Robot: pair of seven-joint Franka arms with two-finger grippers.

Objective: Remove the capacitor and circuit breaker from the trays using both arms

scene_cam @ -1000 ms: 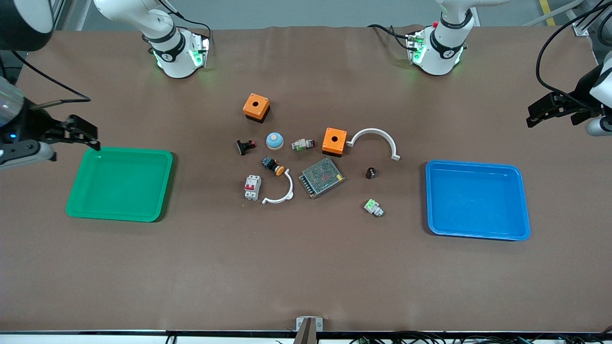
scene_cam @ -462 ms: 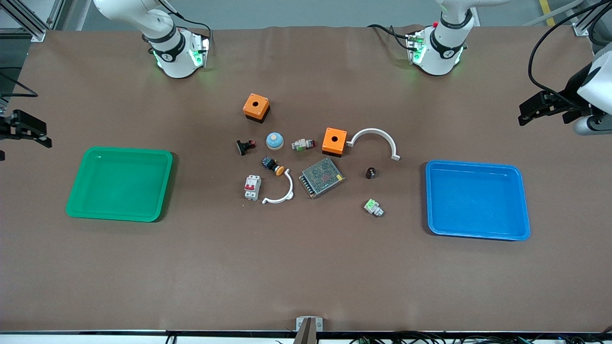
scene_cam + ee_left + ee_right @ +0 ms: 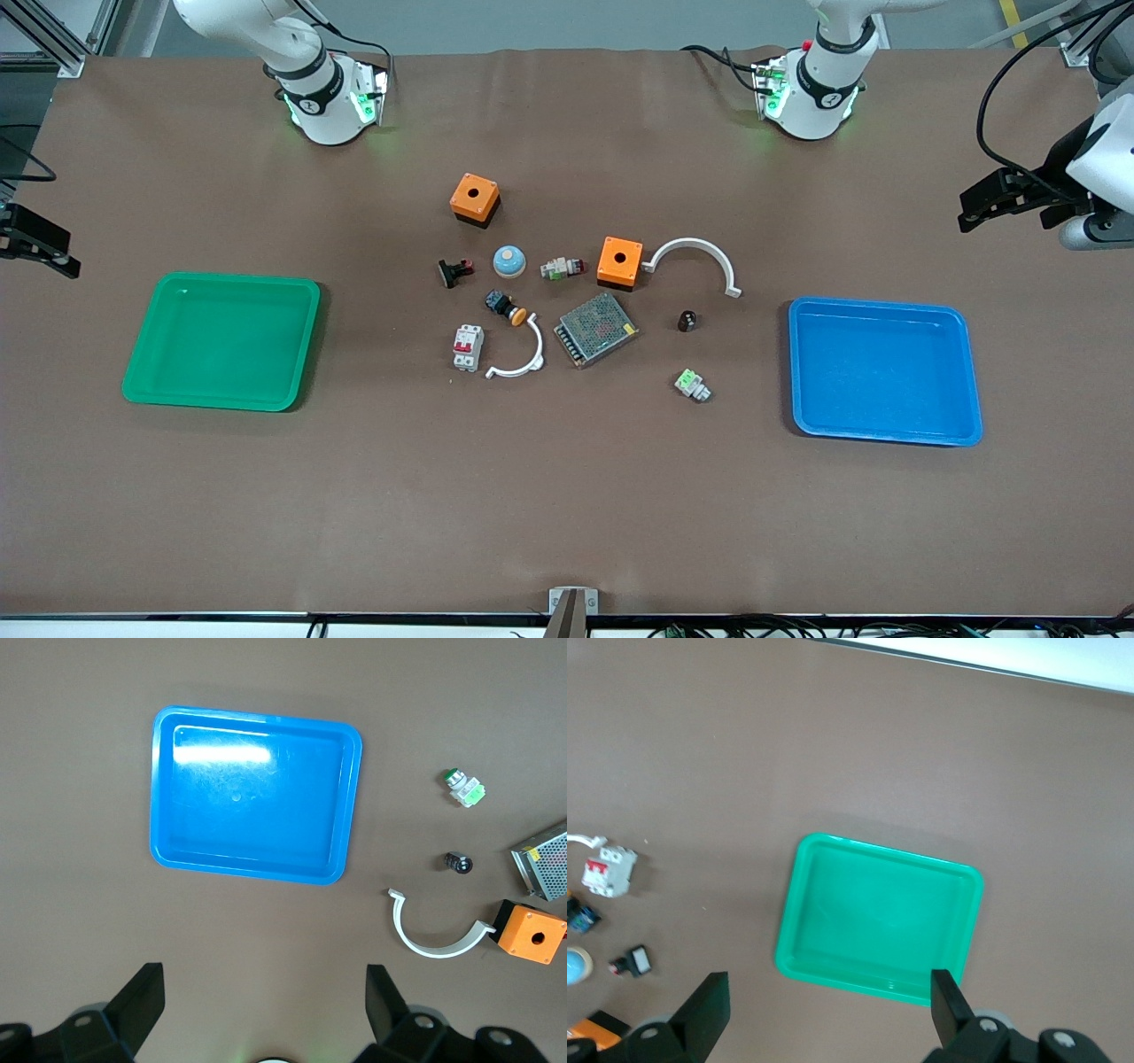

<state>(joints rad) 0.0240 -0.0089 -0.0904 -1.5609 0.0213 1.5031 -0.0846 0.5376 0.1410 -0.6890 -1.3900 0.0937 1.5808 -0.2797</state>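
Brown table (image 3: 567, 496) fills the scene, with a blue tray (image 3: 886, 434) at the left arm's end and a green tray (image 3: 221, 399) at the right arm's end, both holding nothing. Take the metal mesh box (image 3: 596, 329) in the middle as our marker.

Left gripper (image 3: 992, 202) hangs in the air at the table's edge by the left arm's end, above the table past the blue tray, fingers (image 3: 142, 1001) spread wide, nothing between them. Right gripper (image 3: 40, 241) is up at the other edge near the green tray, only partly in frame from the front, though its wrist view shows the fingers (image 3: 709, 1005) apart too, it seems.

Now the breaker (image 3: 468, 346): a white-grey block with red levers on its face, lying on the table toward the right arm's end from the mesh box, just beside a white curved clip (image 3: 518, 354). And the capacitor (image 3: 687, 320), a tiny dark cylinder, sits between the mesh box and the blue tray, clear of both, with a larger white arc (image 3: 695, 257) nearby.
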